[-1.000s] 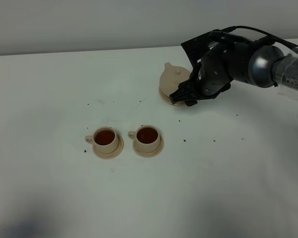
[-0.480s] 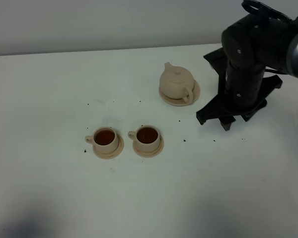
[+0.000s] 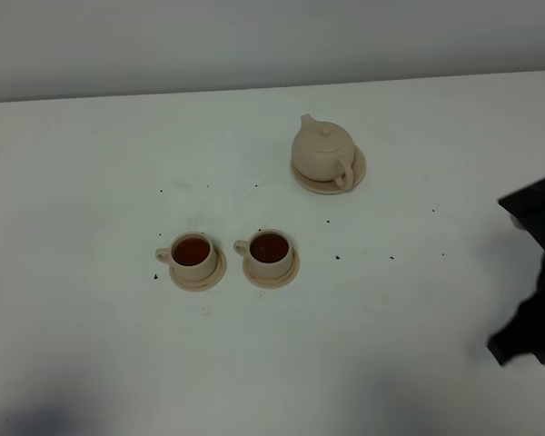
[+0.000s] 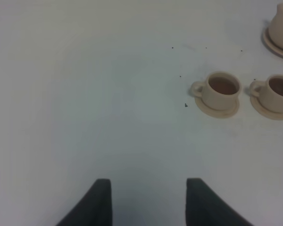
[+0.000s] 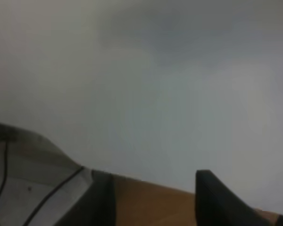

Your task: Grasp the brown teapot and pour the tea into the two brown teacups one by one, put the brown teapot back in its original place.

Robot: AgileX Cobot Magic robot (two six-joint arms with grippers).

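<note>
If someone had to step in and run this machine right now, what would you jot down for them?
Left gripper: open, empty, hanging over bare table, away from the crockery.
Right gripper: open, empty, at the table's right edge.
Teapot: upright on its saucer at the back, lid on, nothing touching it.
Two teacups: side by side on their own saucers in front, both holding dark tea.
Done: both cups poured, teapot put back.
Left: nothing for the task that I can see, though dark specks lie scattered on the table.
</note>
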